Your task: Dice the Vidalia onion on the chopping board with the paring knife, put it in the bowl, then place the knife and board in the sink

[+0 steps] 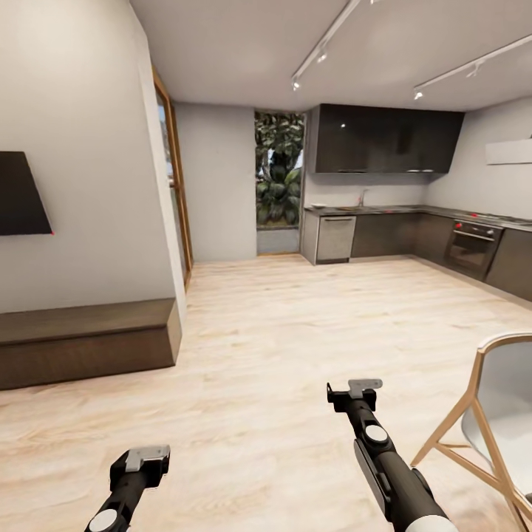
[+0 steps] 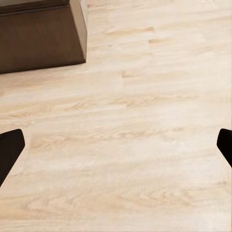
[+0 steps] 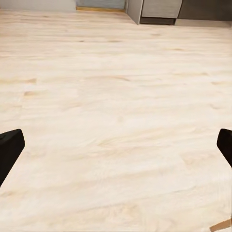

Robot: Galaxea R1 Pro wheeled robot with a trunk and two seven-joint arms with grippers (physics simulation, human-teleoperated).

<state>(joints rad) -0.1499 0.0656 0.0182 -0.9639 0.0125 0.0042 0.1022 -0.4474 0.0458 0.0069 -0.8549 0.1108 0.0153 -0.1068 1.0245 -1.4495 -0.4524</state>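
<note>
Crossing floor: countertop (image 1: 414, 210) with sink faucet (image 1: 362, 196) far ahead, slightly right of right gripper (image 1: 355, 389), farther than left gripper (image 1: 145, 458); both wide open, empty.

Both arms are reaching forward and low in the head view. The left pincer (image 1: 147, 458) is sitting lower and nearer than the right pincer (image 1: 355, 391). Both are holding nothing, their fingers (image 2: 8, 150) apparently spread wide.
</note>
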